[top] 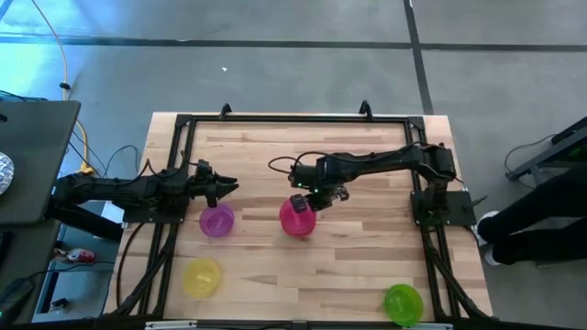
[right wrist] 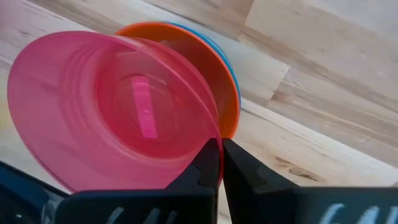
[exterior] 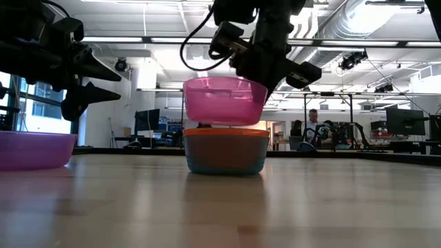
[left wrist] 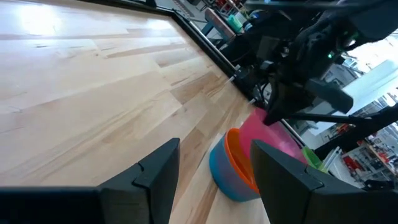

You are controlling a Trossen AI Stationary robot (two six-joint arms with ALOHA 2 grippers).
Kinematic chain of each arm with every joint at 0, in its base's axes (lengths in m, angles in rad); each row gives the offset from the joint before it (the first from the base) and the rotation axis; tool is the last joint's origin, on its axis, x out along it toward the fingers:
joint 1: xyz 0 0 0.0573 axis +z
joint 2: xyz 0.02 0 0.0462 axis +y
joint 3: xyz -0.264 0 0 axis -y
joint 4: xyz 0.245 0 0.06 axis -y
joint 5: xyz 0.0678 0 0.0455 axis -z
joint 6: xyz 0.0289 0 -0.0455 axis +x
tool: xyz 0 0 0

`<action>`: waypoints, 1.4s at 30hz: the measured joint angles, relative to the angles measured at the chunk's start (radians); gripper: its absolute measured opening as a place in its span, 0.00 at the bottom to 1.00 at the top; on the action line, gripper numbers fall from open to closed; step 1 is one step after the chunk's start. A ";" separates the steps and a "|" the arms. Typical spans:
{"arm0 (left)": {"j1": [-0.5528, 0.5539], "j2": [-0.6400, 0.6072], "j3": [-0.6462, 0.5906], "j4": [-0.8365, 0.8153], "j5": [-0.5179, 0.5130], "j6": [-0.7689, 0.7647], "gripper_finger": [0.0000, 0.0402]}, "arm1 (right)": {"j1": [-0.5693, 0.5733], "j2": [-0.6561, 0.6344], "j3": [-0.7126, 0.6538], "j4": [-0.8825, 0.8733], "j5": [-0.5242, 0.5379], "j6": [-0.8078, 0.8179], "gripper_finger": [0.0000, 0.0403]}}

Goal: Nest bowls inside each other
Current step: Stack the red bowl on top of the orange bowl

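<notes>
My right gripper (right wrist: pixel 221 163) is shut on the pink bowl (exterior: pixel 225 100), which hangs over the red bowl (exterior: pixel 225 134). The red bowl sits nested in the teal bowl (exterior: pixel 225 157) at mid-table. In the high view the pink bowl (top: pixel 297 216) hides that stack. My left gripper (top: pixel 225 186) hovers open above the table, just beyond the far side of the purple bowl (top: pixel 216 221). The purple bowl rests on its base. The yellow bowl (top: pixel 201 277) and the green bowl (top: pixel 403 302) stand near the table's near edge. My right gripper pinches the pink bowl's rim (right wrist: pixel 214 138) on the side toward the right arm, one finger inside the bowl and one outside. The fingers come from above, pointing down. The bowl is held mouth up and about level, its bottom just over the red bowl's rim (exterior: pixel 225 129).
A black frame (top: pixel 275 117) runs round the wooden table. Bare wood lies between the stack and the green bowl, and on the far half of the table. In the low view, a person (exterior: pixel 314 127) sits in the room beyond.
</notes>
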 joint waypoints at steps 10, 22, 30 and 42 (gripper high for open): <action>0.000 0.000 0.000 0.000 0.001 0.000 0.46 | 0.006 0.025 0.000 -0.019 0.082 0.000 0.00; 0.000 0.000 0.000 0.000 0.001 0.000 0.46 | 0.006 0.029 -0.060 0.007 0.079 0.009 0.00; 0.000 0.000 0.000 0.000 0.002 0.000 0.46 | 0.006 0.029 -0.063 0.014 0.086 -0.008 0.00; 0.000 0.000 0.000 0.002 0.004 -0.002 0.46 | 0.006 0.061 -0.061 0.024 0.071 -0.030 0.00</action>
